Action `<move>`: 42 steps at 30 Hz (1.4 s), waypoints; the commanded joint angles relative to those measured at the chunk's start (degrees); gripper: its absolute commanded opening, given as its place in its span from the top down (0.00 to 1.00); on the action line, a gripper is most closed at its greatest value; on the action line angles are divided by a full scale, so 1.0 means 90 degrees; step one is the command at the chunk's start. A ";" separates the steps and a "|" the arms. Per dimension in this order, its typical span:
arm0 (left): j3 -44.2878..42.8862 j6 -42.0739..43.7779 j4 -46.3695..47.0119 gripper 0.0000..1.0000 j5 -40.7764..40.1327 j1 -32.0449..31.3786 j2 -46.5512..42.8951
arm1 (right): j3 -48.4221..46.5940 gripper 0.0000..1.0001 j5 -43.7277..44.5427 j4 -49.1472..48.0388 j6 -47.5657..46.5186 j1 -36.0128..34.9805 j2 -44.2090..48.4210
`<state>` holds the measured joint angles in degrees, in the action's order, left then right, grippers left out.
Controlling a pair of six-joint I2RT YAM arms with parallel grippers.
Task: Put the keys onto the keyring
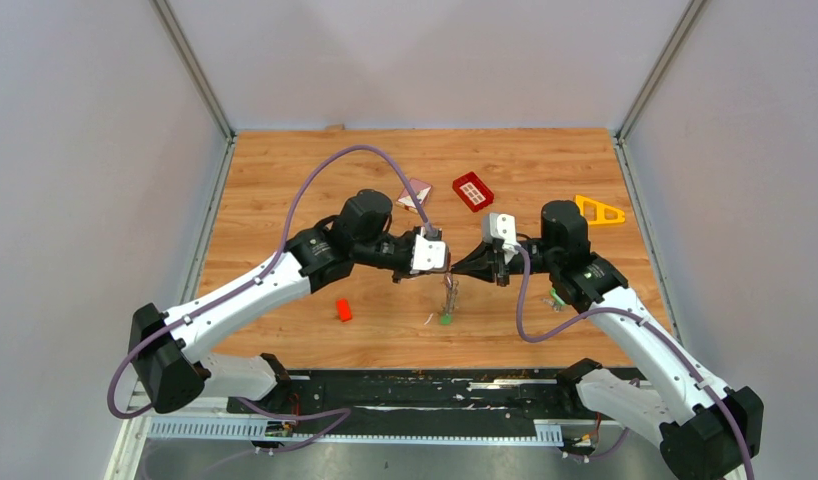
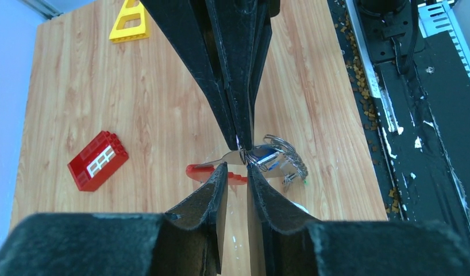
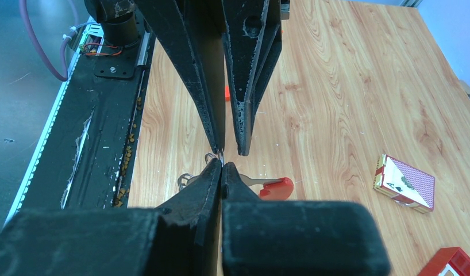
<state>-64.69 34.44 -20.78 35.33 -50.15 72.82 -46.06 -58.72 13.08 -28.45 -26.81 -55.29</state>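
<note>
My two grippers meet tip to tip above the middle of the table. My right gripper is shut on the keyring, pinching its wire coils. The keyring's grey strap and glossy red piece stick out sideways; they also show in the right wrist view. A blue-headed key sits in the ring. More keys hang below, with a green head lowest near the table. My left gripper has its jaws a narrow gap apart beside the ring, with nothing seen between them.
A small red block lies at front left of centre. A red gridded tray and a card pack lie behind the grippers. A yellow triangle frame lies at the right. The black rail runs along the near edge.
</note>
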 commanded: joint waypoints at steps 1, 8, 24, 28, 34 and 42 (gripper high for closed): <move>-0.0286 -0.0207 0.0230 0.75 0.0076 0.0026 0.0046 | -0.0048 1.00 -0.0224 -0.0202 -0.0019 0.0021 0.0088; -0.0313 -0.0325 0.0282 0.76 0.0205 0.0026 0.0163 | -0.0058 1.00 -0.0214 -0.0228 0.0017 0.0024 0.0069; -0.0304 -0.0701 0.0592 0.80 0.0225 0.0028 0.0244 | -0.0057 1.00 -0.0146 -0.0272 0.0088 0.0020 0.0009; -0.0327 -0.0727 0.0601 0.85 0.0191 0.0025 0.0283 | -0.0048 1.00 -0.0140 -0.0282 0.0089 0.0021 0.0001; -0.0366 -0.0846 0.0622 1.00 0.0190 0.0025 0.0325 | -0.0010 1.00 -0.0113 -0.0275 0.0042 0.0022 -0.0007; -0.0622 -0.0674 -0.0148 1.00 -0.0736 0.0018 0.0132 | 0.0180 0.93 0.0110 -0.0035 -0.0667 0.0022 0.0183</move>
<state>-65.43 27.51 -18.68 34.41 -50.11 75.40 -45.67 -57.41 13.02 -30.04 -26.44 -55.29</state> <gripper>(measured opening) 0.008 0.031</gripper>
